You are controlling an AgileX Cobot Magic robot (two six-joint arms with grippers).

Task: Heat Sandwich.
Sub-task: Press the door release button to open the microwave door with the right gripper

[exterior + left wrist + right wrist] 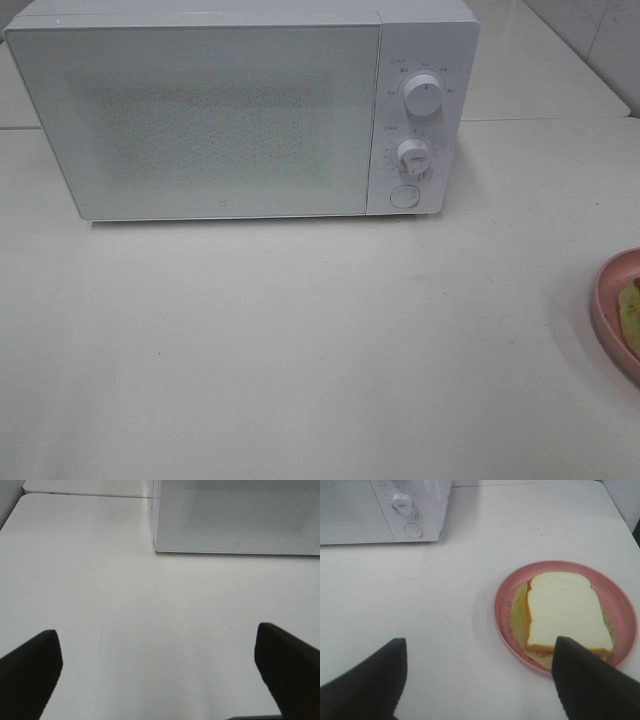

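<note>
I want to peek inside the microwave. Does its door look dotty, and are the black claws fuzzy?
Exterior high view: the microwave door looks speckled in soft light. Left wrist view: the left gripper is dark, soft-edged. Right wrist view: so is the right gripper; the sandwich is sharp.

My high camera looks steeply down on the microwave [200, 115] and table [300, 350], clipping the plate [603, 300] at its right edge. My left wrist camera looks down at the bare table before the microwave; the right sits close above the plate. All share the microwave.
</note>
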